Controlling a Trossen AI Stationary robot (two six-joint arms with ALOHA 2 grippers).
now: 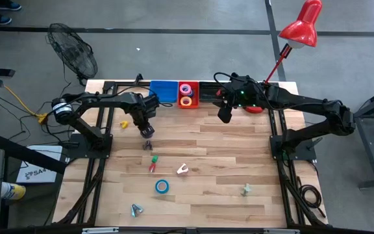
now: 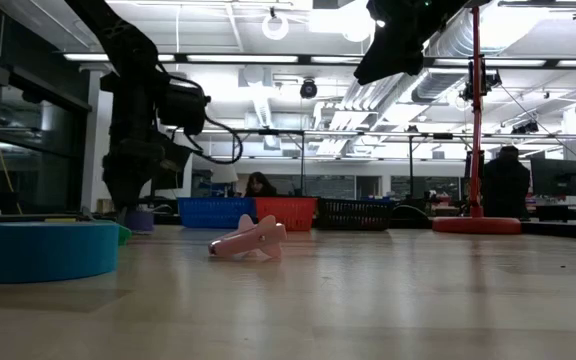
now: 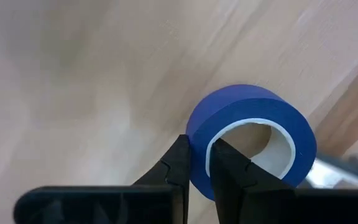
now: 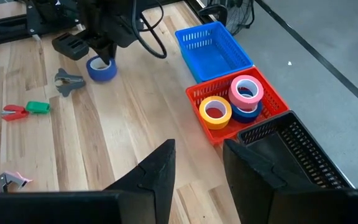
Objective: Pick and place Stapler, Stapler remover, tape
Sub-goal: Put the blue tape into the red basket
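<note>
Left gripper (image 3: 199, 171) — my fingers pinch the wall of a dark blue tape roll (image 3: 252, 138), one inside the hollow, one outside; the roll sits on the wooden table (image 1: 226, 195) near the left rear. Right gripper (image 4: 194, 163) — fingers spread, holding nothing, near the black basket; the red basket (image 4: 199, 94) holds yellow, pink and blue rolls. Blue basket (image 1: 163, 91) beside it.

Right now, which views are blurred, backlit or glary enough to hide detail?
Low view: the ceiling lights backlight both arms into silhouettes, and the near blue tape roll is soft. Left wrist view: the tabletop is blurred at upper left; the dark blue tape roll is sharp. High and right wrist views: evenly lit.
</note>
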